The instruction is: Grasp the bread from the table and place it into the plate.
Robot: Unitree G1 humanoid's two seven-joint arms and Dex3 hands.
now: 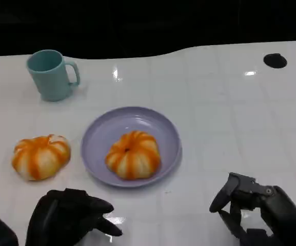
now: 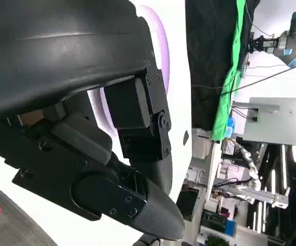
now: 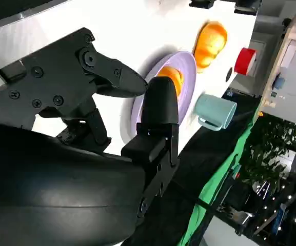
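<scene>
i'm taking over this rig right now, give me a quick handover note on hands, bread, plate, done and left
Left hand: low at the near edge of the table, holding nothing, fingers partly curled.
Right hand: near edge on the right, fingers closed, holding nothing.
Plate: purple, mid-table, with one bread lying in it.
Second bread: on the table left of the plate, apart from it, just ahead of the left hand.
Mug: teal, far left, upright.
Done: one bread is in the plate.
Left: the second bread, if it also goes in.

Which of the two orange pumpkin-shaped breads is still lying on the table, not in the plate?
The orange striped bread left of the round lilac plate; the other sits inside it.
</scene>
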